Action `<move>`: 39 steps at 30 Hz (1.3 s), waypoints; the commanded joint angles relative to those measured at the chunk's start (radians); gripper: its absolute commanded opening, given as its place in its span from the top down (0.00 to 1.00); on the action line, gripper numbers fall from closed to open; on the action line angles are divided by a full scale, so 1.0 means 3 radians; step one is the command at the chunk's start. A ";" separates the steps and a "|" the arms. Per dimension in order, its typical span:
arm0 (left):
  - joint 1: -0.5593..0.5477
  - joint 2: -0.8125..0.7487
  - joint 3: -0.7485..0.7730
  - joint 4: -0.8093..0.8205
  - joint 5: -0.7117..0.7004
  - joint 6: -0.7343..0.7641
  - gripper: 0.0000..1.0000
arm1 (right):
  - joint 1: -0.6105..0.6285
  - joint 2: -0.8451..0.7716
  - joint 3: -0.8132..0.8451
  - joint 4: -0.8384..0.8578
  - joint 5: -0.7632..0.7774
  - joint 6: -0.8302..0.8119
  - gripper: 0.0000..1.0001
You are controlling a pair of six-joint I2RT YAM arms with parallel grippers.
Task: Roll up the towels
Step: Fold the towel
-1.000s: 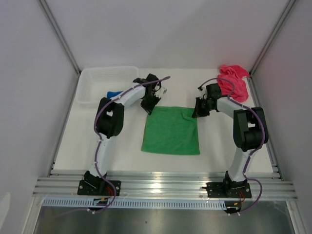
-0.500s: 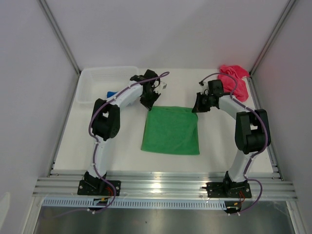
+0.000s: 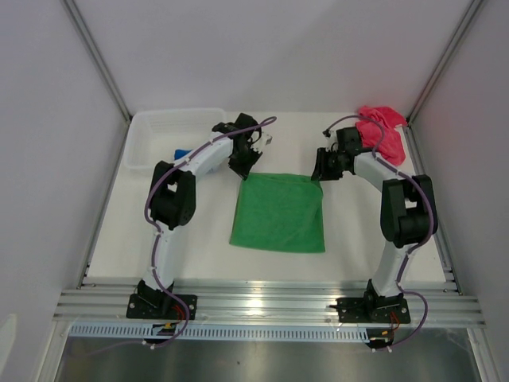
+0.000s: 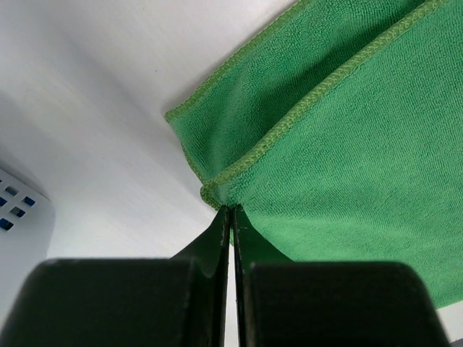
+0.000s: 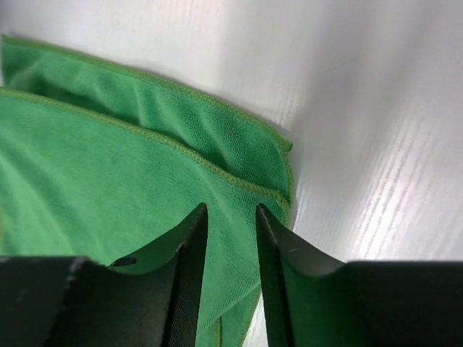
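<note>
The green towel lies flat in the middle of the table, its far edge doubled over in two layers. At its far left corner my left gripper is shut, pinching the towel's hem at the fingertips. My right gripper stands open over the far right corner, and cloth shows through the gap between its jaws. The pink towel is bunched at the far right. Only a bit of the blue towel shows behind the left arm.
A white plastic basket stands at the far left, and its perforated wall shows in the left wrist view. Enclosure walls rise on both sides and at the back. Both arm bases sit at the near edge.
Both grippers rose a little. The right gripper's jaws have opened and let go of the far right corner.
</note>
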 commanded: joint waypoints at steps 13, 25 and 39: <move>-0.0016 -0.0120 0.0031 0.0021 0.0059 -0.0026 0.99 | 0.0236 0.0341 0.0209 -0.0080 0.0522 -0.0323 0.62; -0.0021 -0.0115 0.0021 0.0026 0.0084 -0.0021 0.99 | 0.0257 0.0412 0.0184 -0.0070 0.0553 -0.0354 0.79; -0.0021 -0.0140 0.0021 0.0016 0.0095 -0.0011 0.99 | 0.0267 0.0290 0.0184 -0.0045 0.0548 -0.0359 1.00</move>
